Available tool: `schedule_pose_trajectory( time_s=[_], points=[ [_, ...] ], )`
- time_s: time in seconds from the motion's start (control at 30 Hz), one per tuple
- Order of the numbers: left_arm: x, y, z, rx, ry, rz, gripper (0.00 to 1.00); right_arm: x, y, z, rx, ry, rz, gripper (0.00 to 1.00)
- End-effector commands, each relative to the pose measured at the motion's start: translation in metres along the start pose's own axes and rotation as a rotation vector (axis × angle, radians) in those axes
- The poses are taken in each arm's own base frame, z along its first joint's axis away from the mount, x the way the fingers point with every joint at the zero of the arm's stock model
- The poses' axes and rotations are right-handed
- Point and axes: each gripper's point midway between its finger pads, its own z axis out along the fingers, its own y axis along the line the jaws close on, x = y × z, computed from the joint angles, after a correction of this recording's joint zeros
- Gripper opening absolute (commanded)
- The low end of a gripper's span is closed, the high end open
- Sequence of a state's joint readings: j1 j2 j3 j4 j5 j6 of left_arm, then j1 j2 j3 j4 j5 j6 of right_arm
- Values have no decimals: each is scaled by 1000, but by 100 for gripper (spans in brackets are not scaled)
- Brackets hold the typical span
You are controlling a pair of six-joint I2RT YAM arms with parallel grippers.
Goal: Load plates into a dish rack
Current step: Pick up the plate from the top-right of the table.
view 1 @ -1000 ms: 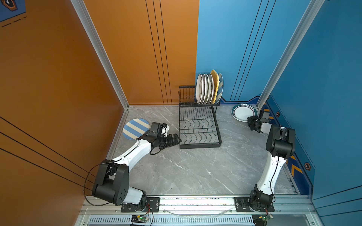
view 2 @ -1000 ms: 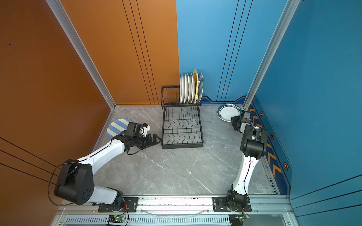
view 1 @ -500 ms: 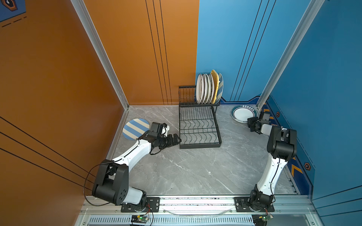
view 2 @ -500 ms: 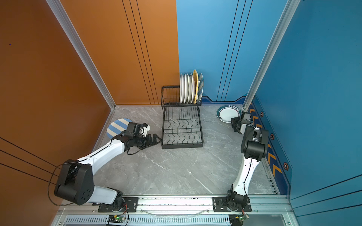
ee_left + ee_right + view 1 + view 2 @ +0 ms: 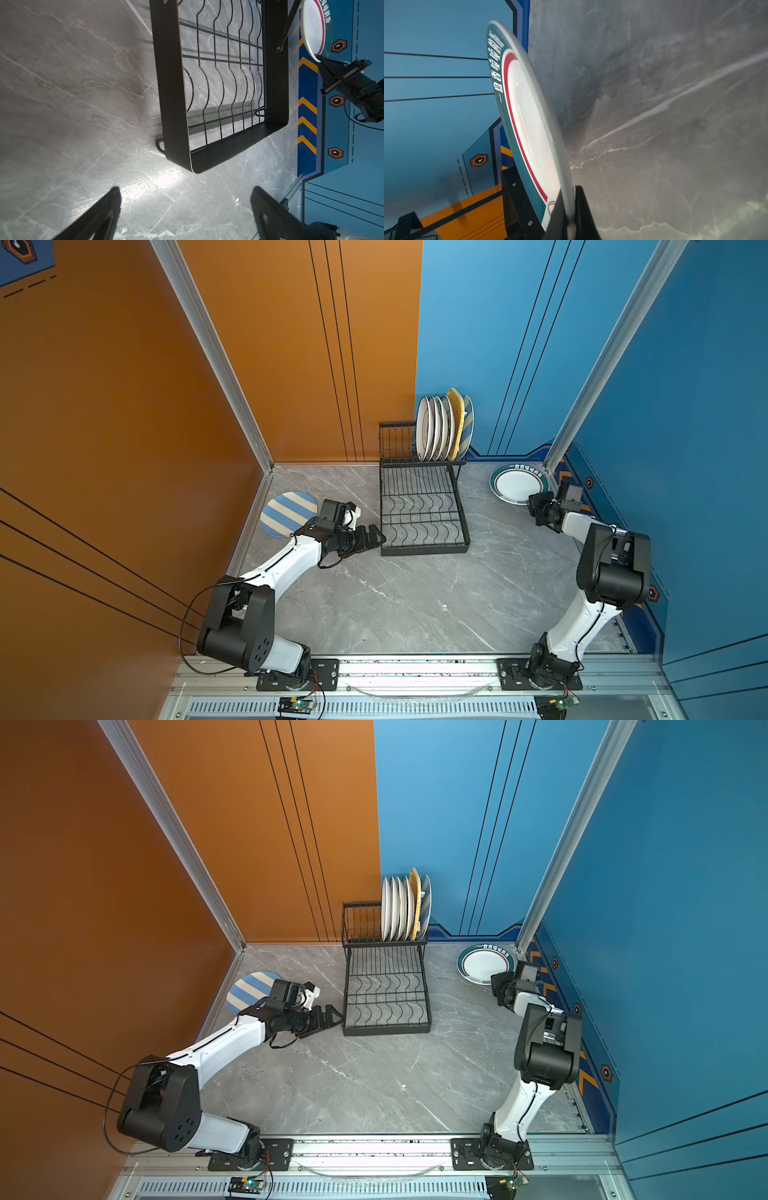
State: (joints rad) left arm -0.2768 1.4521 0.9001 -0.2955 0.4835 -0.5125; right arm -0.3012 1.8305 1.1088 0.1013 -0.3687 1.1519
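The black wire dish rack (image 5: 422,545) (image 5: 386,1029) (image 5: 172,83) stands at the back of the grey table. Several plates (image 5: 442,429) (image 5: 405,907), one of them yellow, stand upright in its raised tier. A teal-rimmed plate (image 5: 517,485) (image 5: 482,965) (image 5: 527,116) (image 5: 313,27) is held up off the table by the right wall. My right gripper (image 5: 534,510) (image 5: 496,988) (image 5: 569,190) is shut on its near rim. A blue-and-cream striped plate (image 5: 289,514) (image 5: 249,990) lies flat at the left, behind my left wrist. My left gripper (image 5: 376,537) (image 5: 334,1017) (image 5: 186,189) stands open and empty, just off the rack's front left corner.
The orange wall runs close along the left side and the blue wall close along the right, just behind my right wrist. The rack's wavy-wire lower tier (image 5: 419,510) holds nothing. Bare marble table (image 5: 415,601) lies between the rack and the arm bases.
The right arm has risen and moved with the teal-rimmed plate's rim still in its grip. The left arm has not moved.
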Motion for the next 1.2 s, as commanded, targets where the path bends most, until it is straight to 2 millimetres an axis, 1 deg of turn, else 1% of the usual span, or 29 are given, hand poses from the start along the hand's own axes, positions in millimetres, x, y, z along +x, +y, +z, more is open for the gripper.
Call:
schedule_pose_trajectory(
  time_s=[0.0,0.17,0.33,0.53,0.6,0.8,0.9,0.97,1.17],
  points=[
    [-11,-17,-4,59,-11,43,98,14,16,-23,-61,43,-45,0],
    [-9,-25,-7,93,-3,61,98,35,18,-55,-75,98,-84,0],
    [-7,-36,-10,130,4,86,98,59,14,-89,-67,150,-139,0],
    [-5,-51,-12,175,13,113,98,91,0,-127,-43,213,-192,0],
    [-6,-58,-12,197,14,123,98,105,-4,-138,-37,243,-213,0],
    [-7,-79,-13,267,17,155,98,145,-11,-160,-52,316,-273,0],
    [-6,-89,-12,306,27,160,98,166,-7,-170,-76,364,-320,0],
    [-11,-98,-13,344,7,174,98,180,-5,-175,-88,395,-361,0],
    [-11,-114,-12,413,20,170,99,229,8,-181,-152,501,-497,0]
  ],
)
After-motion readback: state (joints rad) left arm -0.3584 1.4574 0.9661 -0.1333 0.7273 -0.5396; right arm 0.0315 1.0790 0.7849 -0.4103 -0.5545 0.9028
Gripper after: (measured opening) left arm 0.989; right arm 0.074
